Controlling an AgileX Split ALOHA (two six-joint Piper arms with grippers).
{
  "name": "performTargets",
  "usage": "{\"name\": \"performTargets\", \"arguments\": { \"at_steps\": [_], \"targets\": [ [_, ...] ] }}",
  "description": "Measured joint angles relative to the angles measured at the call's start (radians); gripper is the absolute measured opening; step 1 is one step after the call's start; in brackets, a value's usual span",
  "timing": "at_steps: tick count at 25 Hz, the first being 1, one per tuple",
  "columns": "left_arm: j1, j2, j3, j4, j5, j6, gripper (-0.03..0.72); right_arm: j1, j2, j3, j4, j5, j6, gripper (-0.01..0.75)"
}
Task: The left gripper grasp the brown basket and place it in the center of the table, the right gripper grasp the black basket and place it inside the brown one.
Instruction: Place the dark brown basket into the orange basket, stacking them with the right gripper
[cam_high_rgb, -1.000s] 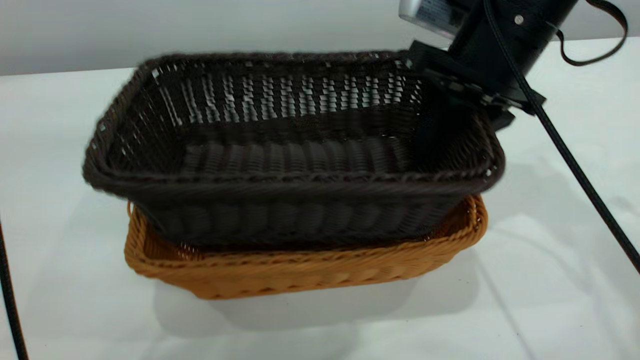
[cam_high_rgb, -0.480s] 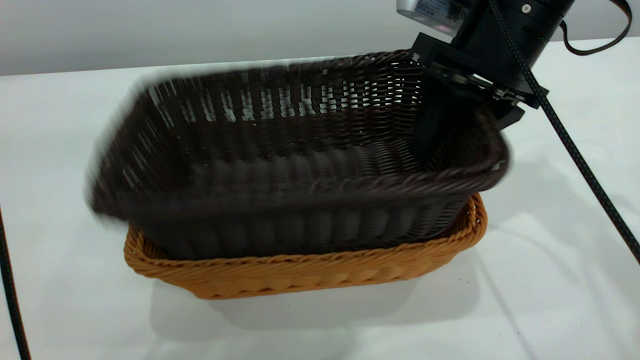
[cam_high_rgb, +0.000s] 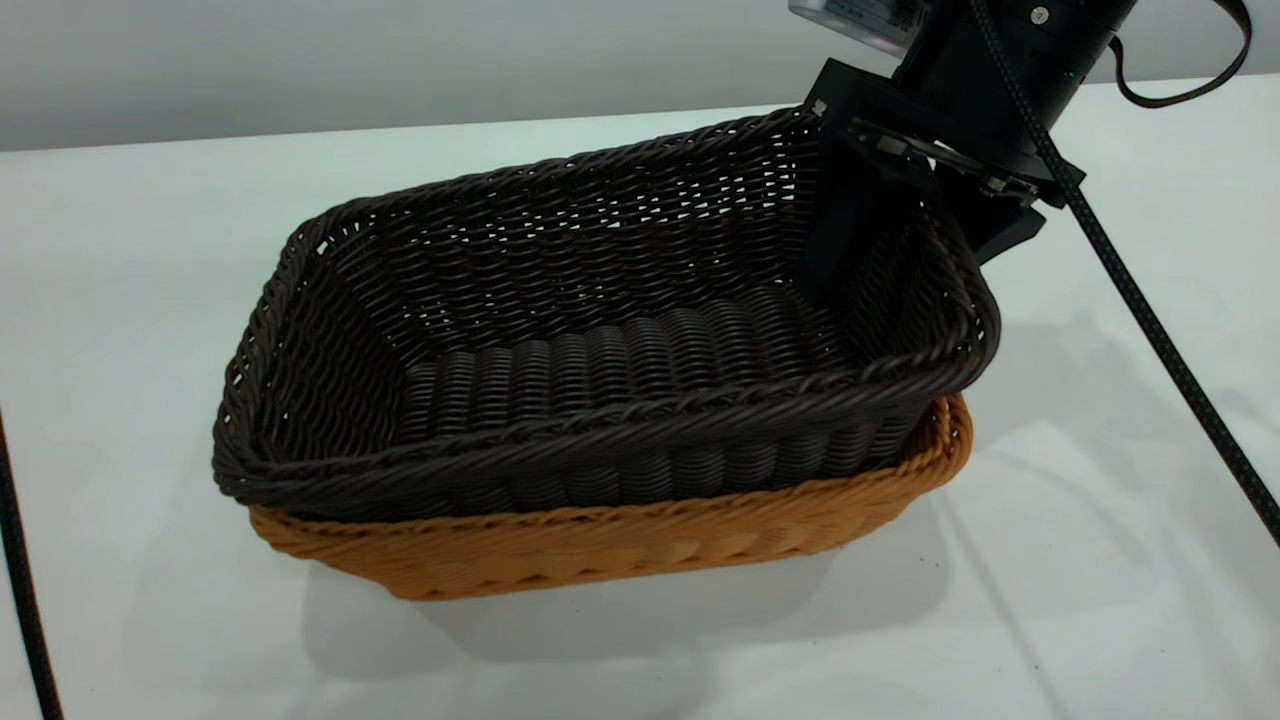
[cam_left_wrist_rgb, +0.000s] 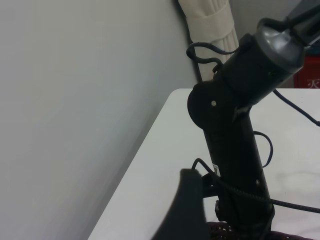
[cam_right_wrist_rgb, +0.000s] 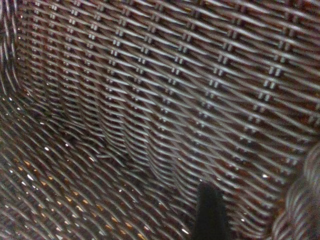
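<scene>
The black basket (cam_high_rgb: 600, 330) sits inside the brown basket (cam_high_rgb: 600, 545) at the middle of the table (cam_high_rgb: 130, 250). It is tilted: its left end is down in the brown one and its right end stands above the brown rim. My right gripper (cam_high_rgb: 910, 270) straddles the black basket's right end wall, open, with one finger inside (cam_high_rgb: 840, 230) and the other outside. The right wrist view shows the black weave (cam_right_wrist_rgb: 150, 100) and one finger (cam_right_wrist_rgb: 210, 215), apart from the rim. My left gripper (cam_left_wrist_rgb: 186, 215) is parked off to the side, facing the right arm (cam_left_wrist_rgb: 235, 150).
The right arm's braided cable (cam_high_rgb: 1150, 320) runs down over the table at the right. Another black cable (cam_high_rgb: 20, 600) hangs at the left edge. A grey wall rises behind the table's far edge.
The black basket's left end has dropped from level into the brown basket. It now rests tilted and still. The right gripper stays at its right end wall.
</scene>
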Motion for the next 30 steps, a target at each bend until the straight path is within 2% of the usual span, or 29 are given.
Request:
{"name": "performTargets", "arguments": {
  "at_steps": [8, 12, 16, 21, 30],
  "targets": [
    [0.000, 0.000, 0.000, 0.004, 0.000, 0.000, 0.586, 0.000, -0.011, -0.004, -0.101, 0.046, 0.004, 0.528],
    [0.000, 0.000, 0.000, 0.004, 0.001, 0.000, 0.586, 0.000, -0.011, -0.057, -0.201, 0.092, 0.048, 0.533],
    [0.000, 0.000, 0.000, 0.005, 0.001, 0.000, 0.586, -0.001, -0.011, -0.125, -0.197, 0.144, 0.080, 0.536],
    [0.000, 0.000, 0.000, 0.005, 0.001, 0.000, 0.586, 0.000, -0.011, -0.140, -0.207, 0.142, 0.094, 0.537],
    [0.000, 0.000, 0.000, 0.005, 0.001, 0.000, 0.586, 0.000, -0.011, -0.154, -0.347, 0.131, 0.155, 0.537]
  ]
}}
